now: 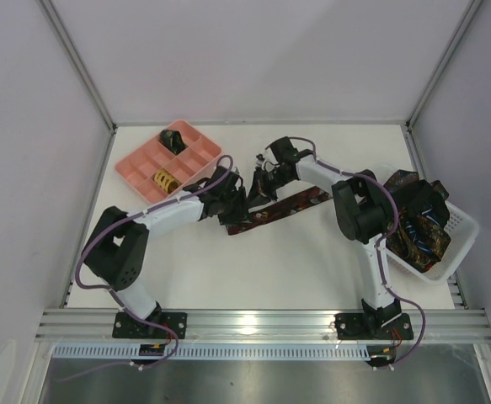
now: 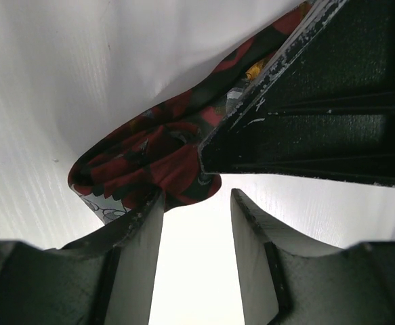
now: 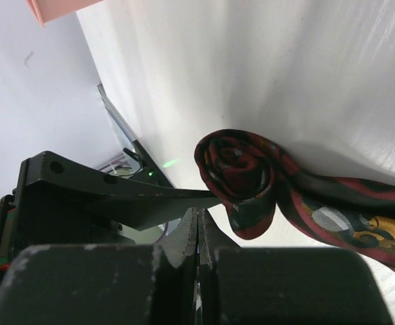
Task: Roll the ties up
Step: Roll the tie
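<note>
Right gripper (image 3: 198, 214) is pressed shut against the rolled end of the tie (image 3: 241, 176), any pinch hidden; left gripper (image 2: 197, 200) gapes alongside, tie's length cut off.

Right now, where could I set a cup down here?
Front of the table, between near edge and tie, is bare; so is the back-right corner. Crowded: the middle, from pink tray past left gripper, right gripper, to basket.

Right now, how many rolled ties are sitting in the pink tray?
2: a dark tie in the pink tray's far compartment, a yellow-patterned tie in a near-middle one. The left arm overlaps the tray's right edge, so another may be hidden.
</note>
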You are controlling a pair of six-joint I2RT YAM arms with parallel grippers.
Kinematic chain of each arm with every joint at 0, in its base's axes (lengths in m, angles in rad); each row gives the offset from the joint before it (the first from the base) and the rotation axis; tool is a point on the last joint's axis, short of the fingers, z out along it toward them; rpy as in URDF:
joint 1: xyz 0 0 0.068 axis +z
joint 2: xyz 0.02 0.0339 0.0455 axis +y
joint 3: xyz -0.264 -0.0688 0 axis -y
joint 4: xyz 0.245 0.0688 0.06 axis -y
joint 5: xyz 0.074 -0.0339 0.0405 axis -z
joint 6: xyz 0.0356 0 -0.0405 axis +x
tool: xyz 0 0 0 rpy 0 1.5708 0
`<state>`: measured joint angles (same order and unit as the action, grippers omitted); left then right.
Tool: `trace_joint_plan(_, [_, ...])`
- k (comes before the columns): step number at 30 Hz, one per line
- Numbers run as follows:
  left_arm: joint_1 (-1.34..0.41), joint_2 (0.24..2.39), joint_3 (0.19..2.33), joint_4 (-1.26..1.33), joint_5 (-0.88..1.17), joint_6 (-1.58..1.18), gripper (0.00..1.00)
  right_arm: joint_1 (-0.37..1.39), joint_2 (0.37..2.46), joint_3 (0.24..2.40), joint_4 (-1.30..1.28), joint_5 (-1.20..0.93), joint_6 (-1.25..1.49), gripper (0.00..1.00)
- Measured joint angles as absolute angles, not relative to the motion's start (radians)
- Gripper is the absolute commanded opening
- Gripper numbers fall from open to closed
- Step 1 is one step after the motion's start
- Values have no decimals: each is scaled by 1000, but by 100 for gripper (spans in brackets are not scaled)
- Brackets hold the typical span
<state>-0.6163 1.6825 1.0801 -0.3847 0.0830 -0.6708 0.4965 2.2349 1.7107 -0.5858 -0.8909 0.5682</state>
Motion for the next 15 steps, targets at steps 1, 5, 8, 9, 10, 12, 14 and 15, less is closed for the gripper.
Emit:
trace_joint_plan(1, [-616,1676,1074,-379,83,-670,49,498,2235,1711,-586,-898,569,0])
trace_joint_plan(5, [-616,1658,1055,-365,83,-663,49,502,2235,1710,-586,-923,569,0])
trace_joint_plan(8, [-616,1653,1048,-353,82,-655,47,514,2235,1705,-585,-938,569,0])
trace_joint_plan(9, [-616,1653,1045,-351,83,-653,47,521,2235,1703,-585,-942,569,0])
trace_joint_plan(10, [-616,1652,1042,-348,82,-652,47,527,2236,1700,-585,-945,569,0])
trace_joint_plan(12, [-616,1652,1039,-349,84,-647,47,537,2242,1699,-580,-948,568,0])
trace_joint_plan(14, [-617,1650,1032,-345,83,-645,47,542,2251,1697,-574,-948,569,0])
trace_joint_plan(15, [-617,1650,1030,-345,83,-645,47,544,2255,1692,-570,-948,568,0])
